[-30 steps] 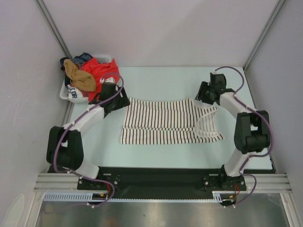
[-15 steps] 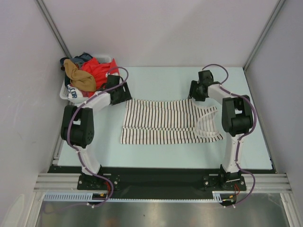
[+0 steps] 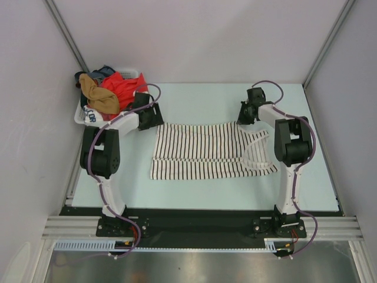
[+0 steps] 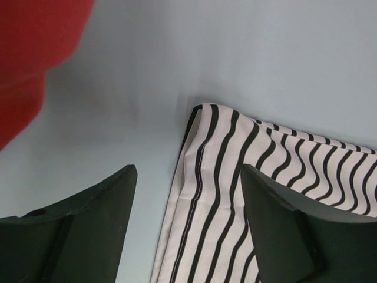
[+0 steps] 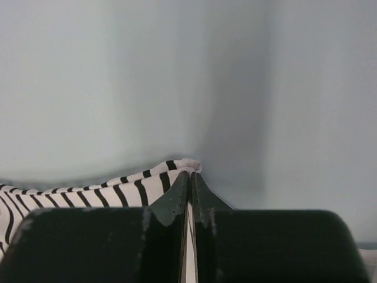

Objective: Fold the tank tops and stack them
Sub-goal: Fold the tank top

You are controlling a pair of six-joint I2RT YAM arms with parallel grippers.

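Robotics lab test cell: pale bench (image 3: 200,100) enclosed by plain white panels (image 3: 194,35) on aluminium framing (image 3: 65,225), left arm (image 3: 97,154) and right arm (image 3: 290,144) bolted at its near edge.

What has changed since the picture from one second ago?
The right gripper shifted slightly left and closed on the far right corner of the striped tank top. The left gripper edged a little farther out, open astride the far left corner. The top stayed flat; the laundry basket did not move.

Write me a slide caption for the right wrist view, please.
Right tool shut on an edge of the striped tank top, pinching the cloth into a small peak above the pale table.
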